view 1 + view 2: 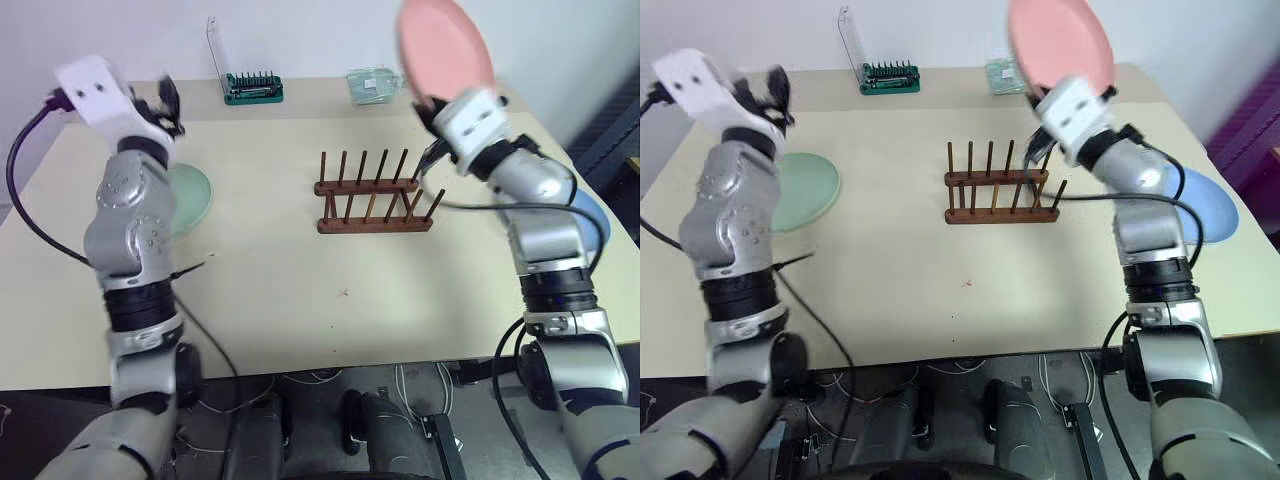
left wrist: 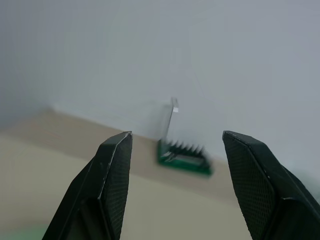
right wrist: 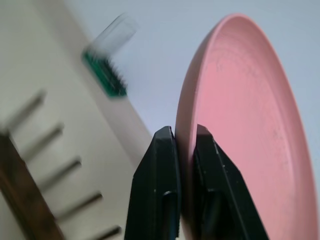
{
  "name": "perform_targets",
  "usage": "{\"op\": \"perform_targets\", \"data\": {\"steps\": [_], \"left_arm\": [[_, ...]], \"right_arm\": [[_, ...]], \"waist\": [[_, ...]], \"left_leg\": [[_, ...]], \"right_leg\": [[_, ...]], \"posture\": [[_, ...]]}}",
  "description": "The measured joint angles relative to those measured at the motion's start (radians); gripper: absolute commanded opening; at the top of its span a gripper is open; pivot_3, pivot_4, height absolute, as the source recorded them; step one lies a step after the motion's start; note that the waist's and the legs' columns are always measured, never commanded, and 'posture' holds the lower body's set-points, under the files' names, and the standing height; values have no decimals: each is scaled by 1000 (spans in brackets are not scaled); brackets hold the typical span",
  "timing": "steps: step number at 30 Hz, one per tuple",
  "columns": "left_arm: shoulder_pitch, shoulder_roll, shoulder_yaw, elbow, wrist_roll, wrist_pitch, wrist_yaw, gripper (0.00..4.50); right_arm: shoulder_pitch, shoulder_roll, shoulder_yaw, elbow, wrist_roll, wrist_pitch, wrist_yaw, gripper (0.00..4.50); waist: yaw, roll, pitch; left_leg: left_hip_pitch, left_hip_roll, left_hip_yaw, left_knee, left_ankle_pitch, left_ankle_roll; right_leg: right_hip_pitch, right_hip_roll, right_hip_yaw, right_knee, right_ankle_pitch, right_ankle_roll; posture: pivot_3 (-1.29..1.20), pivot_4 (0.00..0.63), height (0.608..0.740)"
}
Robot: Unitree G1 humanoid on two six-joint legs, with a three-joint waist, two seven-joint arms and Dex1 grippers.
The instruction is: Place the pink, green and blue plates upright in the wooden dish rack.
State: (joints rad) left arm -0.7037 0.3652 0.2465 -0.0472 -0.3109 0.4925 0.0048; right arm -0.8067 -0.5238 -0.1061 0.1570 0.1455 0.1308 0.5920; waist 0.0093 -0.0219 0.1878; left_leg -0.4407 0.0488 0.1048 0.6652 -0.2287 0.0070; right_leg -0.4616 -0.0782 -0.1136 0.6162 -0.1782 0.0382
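While the head camera's left eye looks down over the beige worktop [image 1: 300, 300], the right pincer [image 1: 432, 104] stands raised in the upper right of the frame, clamped on the lower rim of the pink plate [image 1: 445, 45], which it holds up on edge above the worktop. Just below and left of that plate, the wooden dish rack [image 1: 372, 200] sits at the centre of the frame with its two rows of pegs bare. At the left, the green plate [image 1: 190, 195] lies flat on the worktop, partly behind the left arm, whose pincer [image 1: 165, 100] is lifted in the upper left, above the plate and apart from it. At the far right edge the blue plate [image 1: 592, 215] lies flat behind the right arm. A green bit holder [image 1: 253, 90] with a clear lid standing up sits at the far edge of the worktop, and a small clear packet [image 1: 375, 85] lies to its right. Seen from the left wrist, the two black fingers [image 2: 112, 185] stand wide apart with nothing between them, and the bit holder shows beyond them by the wall. Seen from the right wrist, the two fingers [image 3: 160, 190] are pressed together on the rim of the pink plate, with the rack's pegs in the lower left of the frame.
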Motion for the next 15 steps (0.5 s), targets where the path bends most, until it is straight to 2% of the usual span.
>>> {"op": "perform_targets", "data": {"steps": [2, 6, 10, 15], "left_arm": [[91, 29, -69, 11, 1, -9, -134, 2920], [219, 77, -175, -11, -6, -27, -345, 2920], [323, 103, -229, -82, -36, -32, -504, 2920], [358, 100, -242, -103, -49, -30, -563, 2920]], "right_arm": [[0, 4, -89, -74, 192, 198, 23, 0], [0, 13, -197, -149, 440, 457, 7, 0], [20, 15, -269, -161, 571, 595, -47, 0], [34, 27, -334, -150, 688, 707, -110, 0]], "waist": [[5, 0, 0], [2, 0, 0], [2, 1, 1], [2, 3, 1]], "left_leg": [[0, 1, -1, 1, 0, 0], [-1, 2, -2, 1, -1, 1], [-1, 2, -2, 0, -1, 1], [-1, 2, -2, 0, -1, 1]], "right_leg": [[1, -1, -1, 0, 0, 0], [-1, -2, 0, -1, 0, -1], [-1, -2, 0, -1, 0, -1], [-2, -2, 0, 0, 0, -1]], "posture": [[0, 150, 730], [0, 150, 730], [0, 150, 730], [0, 150, 730]]}}
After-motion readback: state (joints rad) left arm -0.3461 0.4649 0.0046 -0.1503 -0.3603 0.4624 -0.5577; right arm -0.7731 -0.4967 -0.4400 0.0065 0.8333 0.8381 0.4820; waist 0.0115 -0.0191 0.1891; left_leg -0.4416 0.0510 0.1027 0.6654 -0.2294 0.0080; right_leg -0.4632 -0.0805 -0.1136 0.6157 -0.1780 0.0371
